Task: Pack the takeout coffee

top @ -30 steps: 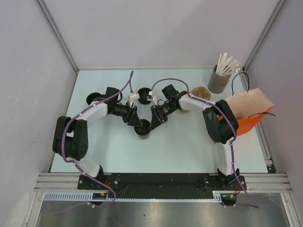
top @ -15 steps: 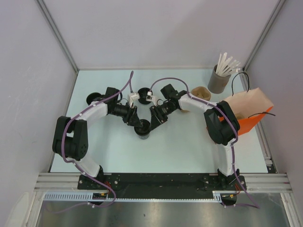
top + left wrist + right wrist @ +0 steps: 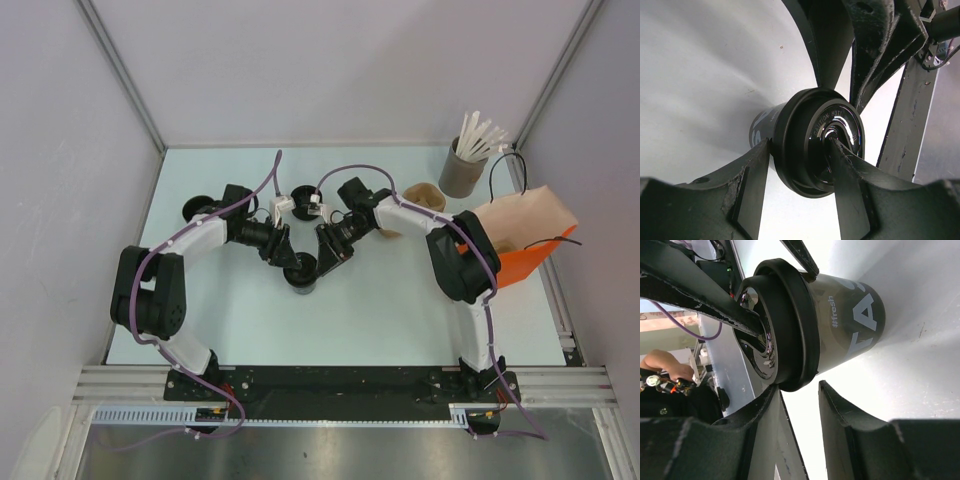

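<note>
Where the two arms meet, a little left of the middle of the pale, matte surface (image 3: 400, 310), stands the takeout coffee (image 3: 303, 275), a small grey-brown disposable cup with pale lettering on its wall and a glossy round black lid (image 3: 810, 142) seated on top. The left hand (image 3: 290, 260) is closed on that lid: one finger (image 3: 752, 185) sits against the outer rim, the other (image 3: 852, 195) lies across the top to its centre. The right hand (image 3: 322, 262) comes in from the other side with its fingers (image 3: 845, 430) spread apart, bare surface showing between them and the lid's rim just ahead of the gap.

Near the left edge sits an all-black lidless cup (image 3: 196, 210), and a second one (image 3: 303, 193) stands beyond the hands toward the far edge. A brown cardboard cup (image 3: 424, 197) carrier sits right of the middle, and a grey tub of white sticks (image 3: 460, 175) occupies the far right corner. An orange bag topped with tan paper (image 3: 530, 262) overhangs the right edge.

Plain lilac-grey wall panels (image 3: 350, 70) framed by aluminium posts (image 3: 120, 75) close in three sides; a black mounting rail (image 3: 340, 380) runs along the near edge.
</note>
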`<state>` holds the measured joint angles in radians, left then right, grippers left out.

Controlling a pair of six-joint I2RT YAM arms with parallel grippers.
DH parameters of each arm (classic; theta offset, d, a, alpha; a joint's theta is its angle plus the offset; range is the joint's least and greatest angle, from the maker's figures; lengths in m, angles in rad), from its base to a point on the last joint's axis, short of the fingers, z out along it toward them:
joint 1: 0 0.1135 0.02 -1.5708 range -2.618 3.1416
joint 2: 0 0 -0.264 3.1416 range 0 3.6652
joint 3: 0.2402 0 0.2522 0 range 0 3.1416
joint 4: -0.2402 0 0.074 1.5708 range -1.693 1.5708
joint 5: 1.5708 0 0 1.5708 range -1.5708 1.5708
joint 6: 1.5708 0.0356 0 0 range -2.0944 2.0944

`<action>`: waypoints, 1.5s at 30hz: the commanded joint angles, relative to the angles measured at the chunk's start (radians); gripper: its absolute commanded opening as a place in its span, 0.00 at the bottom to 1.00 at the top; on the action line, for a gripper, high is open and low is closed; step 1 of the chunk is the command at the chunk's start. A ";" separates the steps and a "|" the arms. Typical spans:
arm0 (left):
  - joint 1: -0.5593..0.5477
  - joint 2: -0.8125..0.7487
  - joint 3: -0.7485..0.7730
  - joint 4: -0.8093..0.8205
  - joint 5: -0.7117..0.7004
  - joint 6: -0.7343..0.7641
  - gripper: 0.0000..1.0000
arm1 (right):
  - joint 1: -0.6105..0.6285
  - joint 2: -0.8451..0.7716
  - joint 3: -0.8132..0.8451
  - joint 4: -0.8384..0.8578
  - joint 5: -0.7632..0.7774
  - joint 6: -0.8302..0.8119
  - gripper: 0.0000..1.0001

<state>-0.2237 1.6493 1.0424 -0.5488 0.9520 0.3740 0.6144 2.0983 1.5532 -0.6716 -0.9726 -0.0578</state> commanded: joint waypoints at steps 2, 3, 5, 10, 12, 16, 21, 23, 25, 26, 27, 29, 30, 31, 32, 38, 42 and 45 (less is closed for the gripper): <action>-0.013 0.030 -0.042 -0.020 -0.209 0.069 0.54 | 0.030 0.137 -0.039 0.015 0.328 -0.074 0.38; -0.012 0.030 -0.042 -0.020 -0.208 0.071 0.54 | 0.030 0.144 -0.039 0.014 0.327 -0.073 0.36; -0.012 0.035 -0.042 -0.019 -0.213 0.071 0.54 | 0.030 0.149 -0.039 0.012 0.330 -0.071 0.33; -0.012 0.041 -0.045 -0.010 -0.239 0.063 0.54 | 0.028 0.160 -0.038 0.018 0.348 -0.057 0.30; -0.012 0.047 -0.048 -0.005 -0.255 0.057 0.54 | 0.025 0.167 -0.031 0.017 0.357 -0.048 0.29; -0.012 0.060 -0.054 0.006 -0.286 0.045 0.53 | 0.022 0.184 -0.019 0.006 0.370 -0.042 0.28; -0.012 0.081 -0.061 0.012 -0.314 0.043 0.52 | 0.021 0.212 0.002 -0.017 0.410 -0.037 0.26; -0.012 0.083 -0.059 0.012 -0.321 0.042 0.52 | 0.025 0.221 0.002 -0.025 0.420 -0.040 0.26; -0.012 0.087 -0.059 0.010 -0.328 0.042 0.52 | 0.030 0.221 0.004 -0.028 0.428 -0.043 0.25; -0.012 0.089 -0.059 0.007 -0.328 0.042 0.52 | 0.031 0.221 0.005 -0.029 0.428 -0.046 0.25; -0.012 0.090 -0.061 0.007 -0.329 0.042 0.52 | 0.036 0.223 0.005 -0.029 0.428 -0.047 0.25; -0.012 0.093 -0.062 0.006 -0.326 0.045 0.52 | 0.041 0.223 0.010 -0.039 0.434 -0.053 0.25; -0.012 0.086 -0.062 0.006 -0.325 0.045 0.52 | 0.044 0.223 0.010 -0.040 0.431 -0.054 0.25; -0.012 0.081 -0.064 0.006 -0.312 0.046 0.52 | 0.044 0.217 0.018 -0.046 0.422 -0.065 0.26; -0.012 0.073 -0.067 0.007 -0.308 0.049 0.52 | 0.044 0.198 0.021 -0.048 0.408 -0.069 0.26; -0.012 0.046 -0.047 -0.003 -0.294 0.048 0.52 | 0.028 0.103 0.102 -0.057 0.310 -0.096 0.32; -0.012 0.046 -0.039 -0.003 -0.291 0.042 0.52 | 0.010 0.082 0.189 -0.095 0.217 -0.102 0.45; -0.013 0.038 -0.039 -0.003 -0.283 0.040 0.52 | 0.001 0.081 0.241 -0.120 0.178 -0.100 0.52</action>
<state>-0.2256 1.6482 1.0443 -0.5373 0.9234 0.3290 0.6182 2.1525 1.7092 -0.8581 -0.9081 -0.1005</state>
